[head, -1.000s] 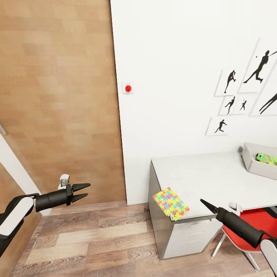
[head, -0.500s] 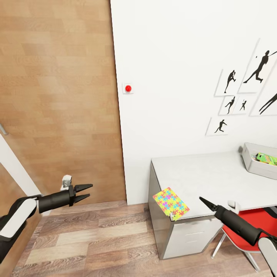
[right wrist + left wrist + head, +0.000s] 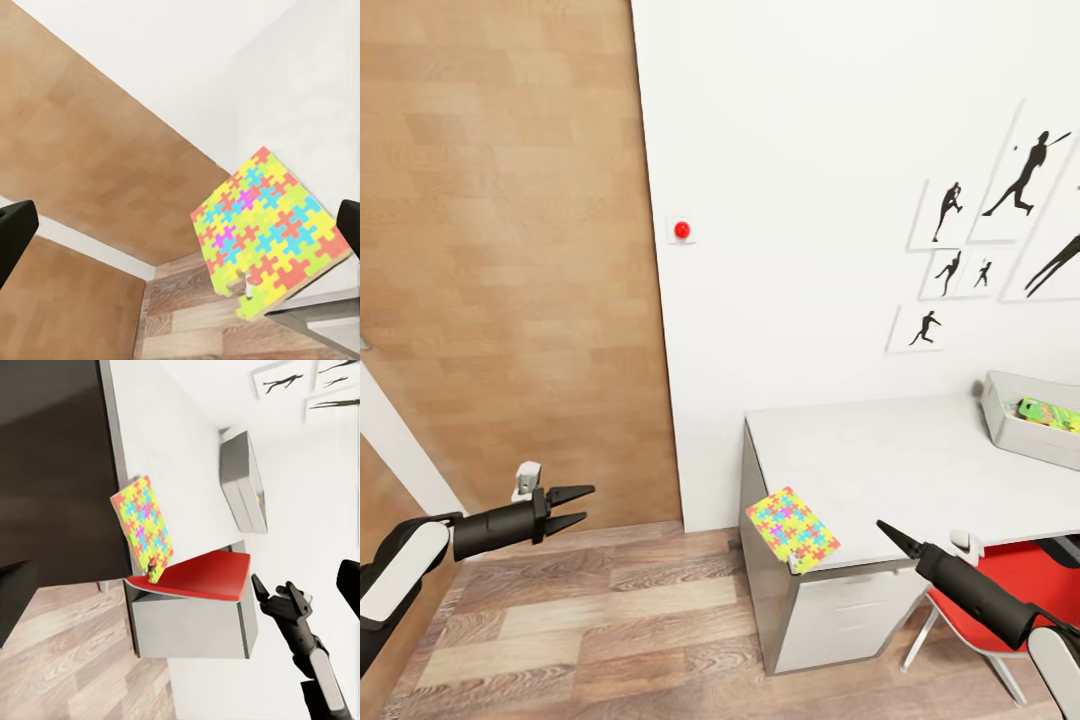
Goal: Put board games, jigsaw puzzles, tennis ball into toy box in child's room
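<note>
A bright jigsaw puzzle (image 3: 792, 528) lies on the front left corner of the pale grey table (image 3: 880, 455), its corner hanging over the edge. The toy box (image 3: 1008, 425) stands at the table's far right with a green-edged board game (image 3: 1050, 413) inside. My right gripper (image 3: 888, 533) hovers open just right of the puzzle, at the table's front edge; the right wrist view faces the puzzle (image 3: 266, 229) between its spread fingers (image 3: 15, 229). My left gripper (image 3: 572, 503) is open and empty over the floor, well left of the table. The bed and tennis ball are out of view.
A red chair (image 3: 1025, 580) is tucked under the table beside my right arm. A wooden door (image 3: 510, 260) fills the left wall, with a red button (image 3: 681, 230) next to it. Wood-plank floor (image 3: 620, 620) lies between my left arm and the table's drawer unit (image 3: 840, 610).
The whole picture has slid slightly left, so the camera has moved. Both arms keep nearly the same poses and the puzzle has not moved.
</note>
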Robot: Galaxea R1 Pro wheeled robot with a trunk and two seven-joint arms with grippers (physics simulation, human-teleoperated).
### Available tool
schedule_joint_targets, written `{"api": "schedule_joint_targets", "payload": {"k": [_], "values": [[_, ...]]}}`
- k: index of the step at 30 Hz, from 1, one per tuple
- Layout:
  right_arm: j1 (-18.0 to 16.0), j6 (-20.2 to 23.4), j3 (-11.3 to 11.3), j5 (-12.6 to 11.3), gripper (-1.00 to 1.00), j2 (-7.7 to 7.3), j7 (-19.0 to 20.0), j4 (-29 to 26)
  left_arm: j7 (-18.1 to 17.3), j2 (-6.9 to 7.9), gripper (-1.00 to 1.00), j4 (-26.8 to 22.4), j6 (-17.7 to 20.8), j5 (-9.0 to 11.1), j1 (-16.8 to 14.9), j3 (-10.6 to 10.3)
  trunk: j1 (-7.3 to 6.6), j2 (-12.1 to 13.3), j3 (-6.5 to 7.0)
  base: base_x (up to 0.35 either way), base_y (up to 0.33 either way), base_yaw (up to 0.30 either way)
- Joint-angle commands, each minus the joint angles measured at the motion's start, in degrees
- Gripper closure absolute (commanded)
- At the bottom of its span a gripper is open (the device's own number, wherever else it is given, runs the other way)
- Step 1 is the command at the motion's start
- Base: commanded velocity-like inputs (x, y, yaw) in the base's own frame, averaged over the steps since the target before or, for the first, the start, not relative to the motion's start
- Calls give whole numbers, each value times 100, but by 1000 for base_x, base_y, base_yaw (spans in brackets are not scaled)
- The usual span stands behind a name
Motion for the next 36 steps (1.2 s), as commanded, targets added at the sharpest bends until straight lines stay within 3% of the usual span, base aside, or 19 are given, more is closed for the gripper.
{"api": "schedule_joint_targets", "payload": {"k": [1,13,23,36], "values": [[-5,45,-6,-40,-100,-1,9,3,-61,5,-100,3,13,-11,-7,-8,3,-13,-12,0,-86,0],[-5,58,-21,-49,-100,-1,-11,2,-104,5,-100,4,13,-19,-7,-14,3,-13,-8,0,-157,-5],[-5,61,-25,-49,-100,-8,-4,5,-104,7,-100,4,13,-20,-7,-17,3,-13,52,10,-262,-147],[-5,87,-37,-45,-100,-25,0,-32,-72,7,-100,4,13,-28,-7,-10,25,-53,63,20,-27,-56]]}}
